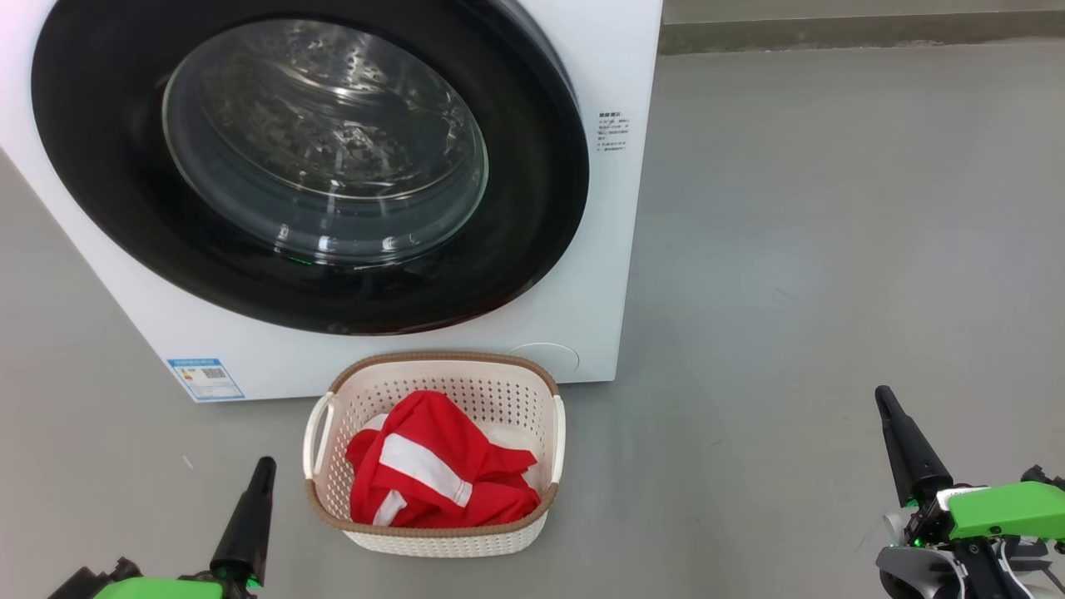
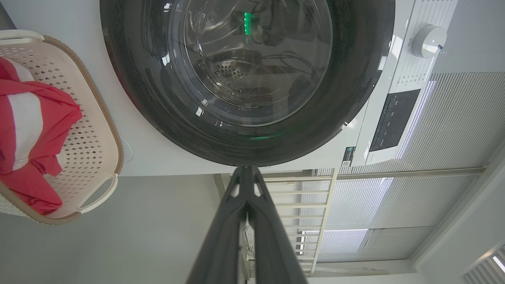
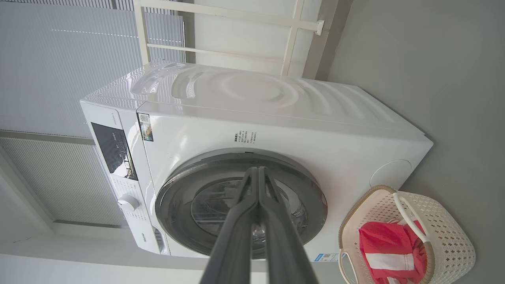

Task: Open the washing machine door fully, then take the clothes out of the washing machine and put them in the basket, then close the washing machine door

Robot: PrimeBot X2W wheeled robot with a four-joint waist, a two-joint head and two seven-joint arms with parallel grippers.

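Both tools hold nothing. The left tool (image 1: pixel 265 462) and the right tool (image 1: pixel 884 394) each have their two dark fingers pressed together into a single point above the grey floor (image 1: pixel 832 249).

The basket (image 1: pixel 441 358) stands on the floor between them, just to the right of the left tool and well to the left of the right one. The clothes (image 1: pixel 433 482), red with white stripes, lie heaped inside it.

Ahead of both tools stands the washing machine (image 1: pixel 616 66). The washing machine door (image 1: pixel 324 150) sits flush against its front, and the steel drum shows through the glass.

The head view gives the blue label (image 1: pixel 205 378) at the machine's lower corner, ahead of the left tool.

The left wrist view looks past the left tool (image 2: pixel 245 170) straight at the door's black rim, and adds the control dial (image 2: pixel 428 39) and a dark panel (image 2: pixel 390 118).

The right wrist view, from further back behind the right tool (image 3: pixel 258 171), takes in the machine's white side (image 3: pixel 244 90) and the whole cabinet.
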